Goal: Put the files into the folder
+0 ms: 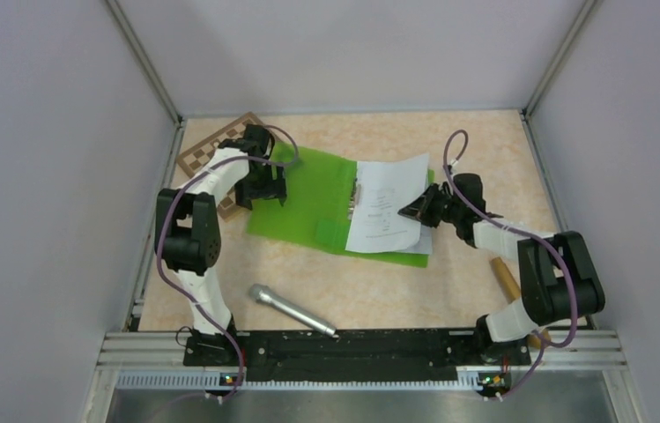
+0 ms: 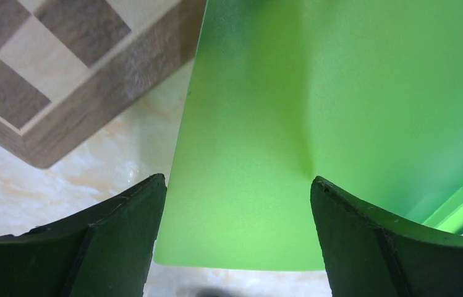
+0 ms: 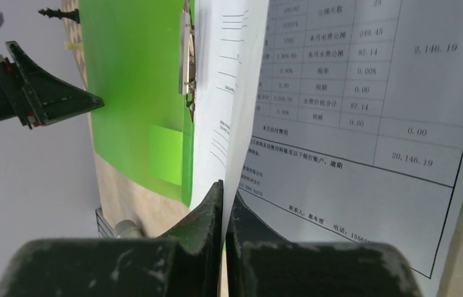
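The green folder (image 1: 313,198) lies open on the table, its metal clip (image 3: 185,52) along the spine. White printed files (image 1: 388,207) lie on its right half. My right gripper (image 3: 225,198) is shut on the edge of a file sheet (image 3: 352,105), which is lifted and curled; it shows in the top view (image 1: 418,210) at the sheets' right edge. My left gripper (image 2: 238,185) is open, its jaws wide apart over the folder's left cover (image 2: 315,111) near that cover's corner, and shows in the top view (image 1: 260,185).
A brown checkered board (image 1: 220,150) lies at the back left, partly under the left arm. A silver cylinder (image 1: 291,308) lies near the front middle. A wooden stick (image 1: 507,278) lies by the right arm.
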